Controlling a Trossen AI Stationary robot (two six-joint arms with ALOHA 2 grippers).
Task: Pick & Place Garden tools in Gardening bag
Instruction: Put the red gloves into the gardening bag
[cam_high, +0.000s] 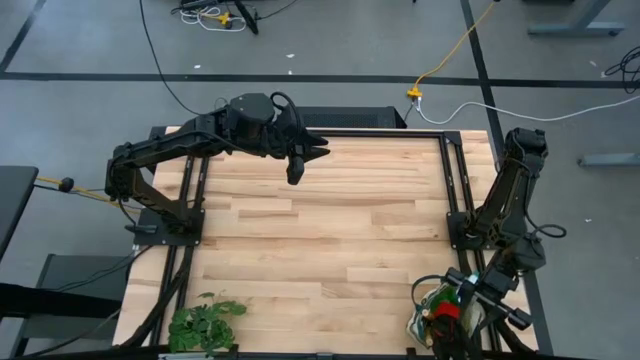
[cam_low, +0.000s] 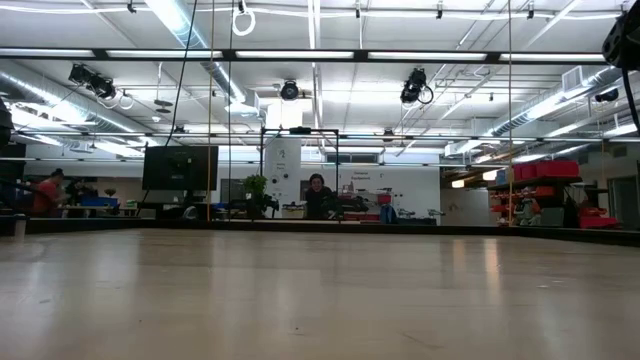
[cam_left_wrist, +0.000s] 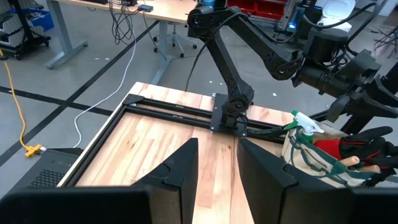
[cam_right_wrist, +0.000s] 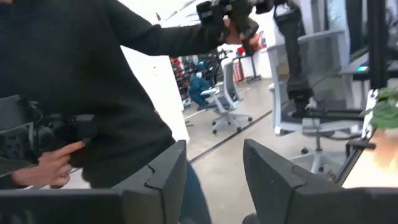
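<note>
At the table's near right corner your cream bag (cam_high: 428, 318) holds the red glove (cam_high: 445, 312) and green spray bottle (cam_left_wrist: 305, 120); your right claw (cam_high: 487, 308), just beside it, stands parted, gripping nothing; your left claw (cam_high: 296, 172) waits parted, empty.

you have the gardening bag (cam_high: 428, 322) at the table's (cam_high: 320, 230) near right corner, with the spray bottle (cam_left_wrist: 306, 121) and glove (cam_left_wrist: 348, 149) in it. the right gripper (cam_high: 470, 312) sits directly over the bag. the plant bunch (cam_high: 205, 322) lies at the near left corner. the left gripper (cam_high: 300, 160) hangs over the far edge, well apart from both.
</note>
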